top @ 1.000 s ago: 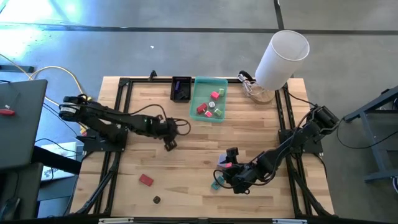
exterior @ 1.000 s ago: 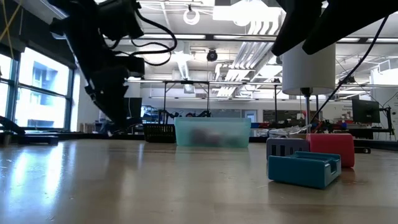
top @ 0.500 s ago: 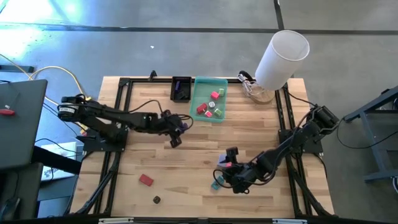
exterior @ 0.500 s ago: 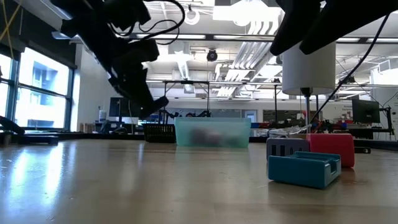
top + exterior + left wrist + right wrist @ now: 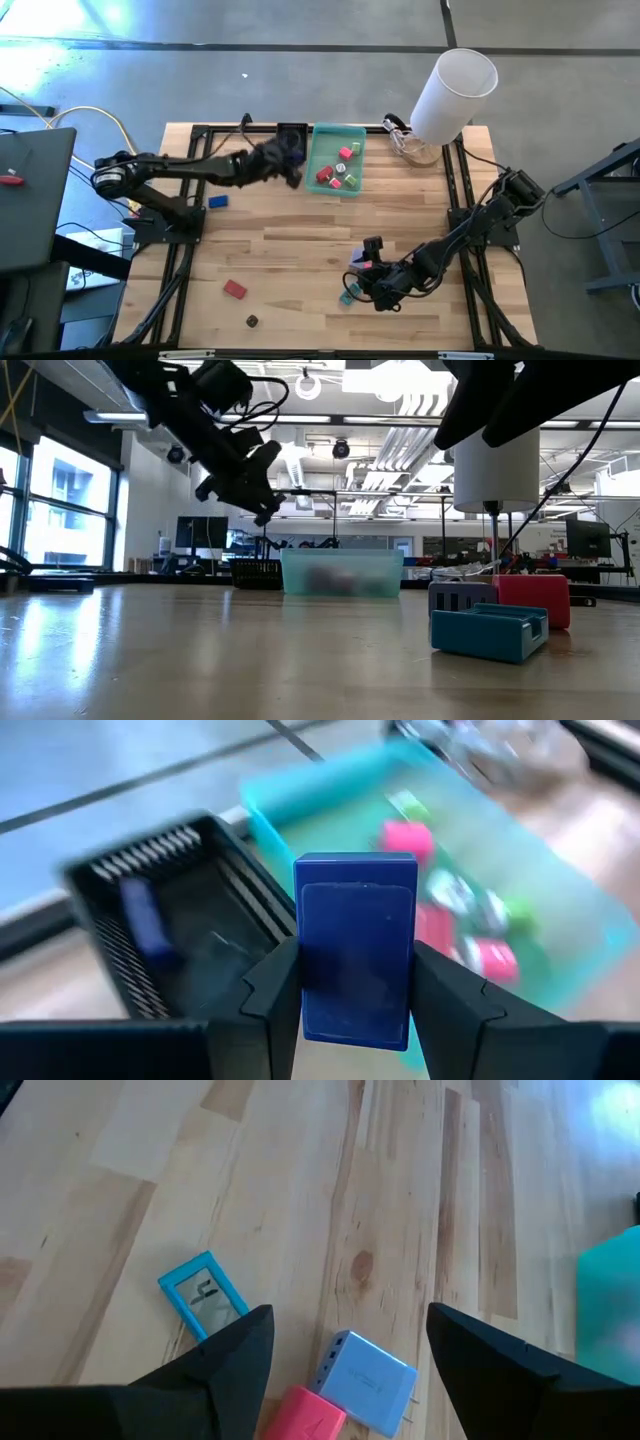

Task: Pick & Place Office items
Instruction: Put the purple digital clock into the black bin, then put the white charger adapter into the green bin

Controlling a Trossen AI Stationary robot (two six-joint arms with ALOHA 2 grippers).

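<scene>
My left gripper [image 5: 289,163] hangs over the near side of the small black tray [image 5: 291,132], shut on a blue block [image 5: 355,948]. The translucent green tray [image 5: 337,160] beside it holds pink, red and green pieces [image 5: 408,838]. A blue piece [image 5: 140,915] lies in the black tray. My right gripper [image 5: 350,1316] stands open near the front right. Below and between its fingers a teal piece [image 5: 205,1304], a pale purple block [image 5: 367,1374] and a red block [image 5: 300,1416] lie on the table. The low view shows the left gripper [image 5: 262,500] well above the table. My left gripper pinches the blue block by its two long sides [image 5: 306,970] between its two fingers. The fingers come from the table's left, slanting down. The block is lifted clear and sticks out past the fingertips, over the gap between the two trays.
A big white cylinder [image 5: 453,92] stands at the far right corner beside a clear thing [image 5: 412,147]. On the bare wood lie a blue piece [image 5: 218,201], a red piece [image 5: 235,289] and a small black piece [image 5: 252,321]. A black frame [image 5: 200,135] borders the table.
My left gripper has risen and swung from the table's middle toward the far edge and the two trays, turning as it went, with the blue block still in its fingers. A blue piece on the table that the arm covered now shows.
</scene>
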